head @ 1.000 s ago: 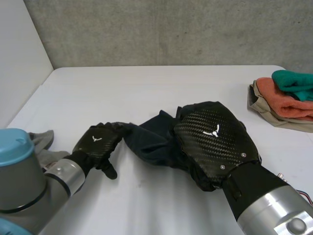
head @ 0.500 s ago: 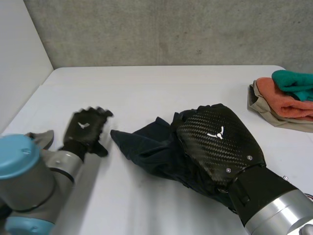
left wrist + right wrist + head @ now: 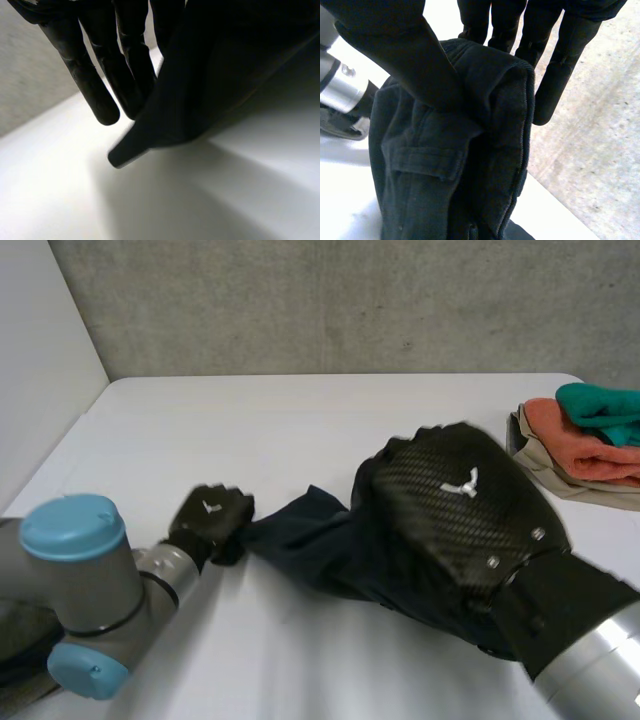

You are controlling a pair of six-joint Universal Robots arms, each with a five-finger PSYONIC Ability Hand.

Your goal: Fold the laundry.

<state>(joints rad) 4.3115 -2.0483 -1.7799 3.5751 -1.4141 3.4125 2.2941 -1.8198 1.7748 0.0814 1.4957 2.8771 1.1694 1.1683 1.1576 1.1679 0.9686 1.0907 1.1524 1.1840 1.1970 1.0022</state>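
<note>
One white table (image 3: 300,420) bore one dark navy pocketed garment (image 3: 320,540) near its middle, bunched in the right hand's (image 3: 460,510) grasp. Three folded cloths (image 3: 580,445), beige, orange and teal, sat stacked far right. The left hand (image 3: 210,520) pinched the garment's left tip.

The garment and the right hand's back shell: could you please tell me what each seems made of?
The garment looks like heavy cotton weave, matte and dark: stitched seams, a pocket flap. The right hand has a shell apparently of carbon fibre, glossy, with a chequered weave.
</note>
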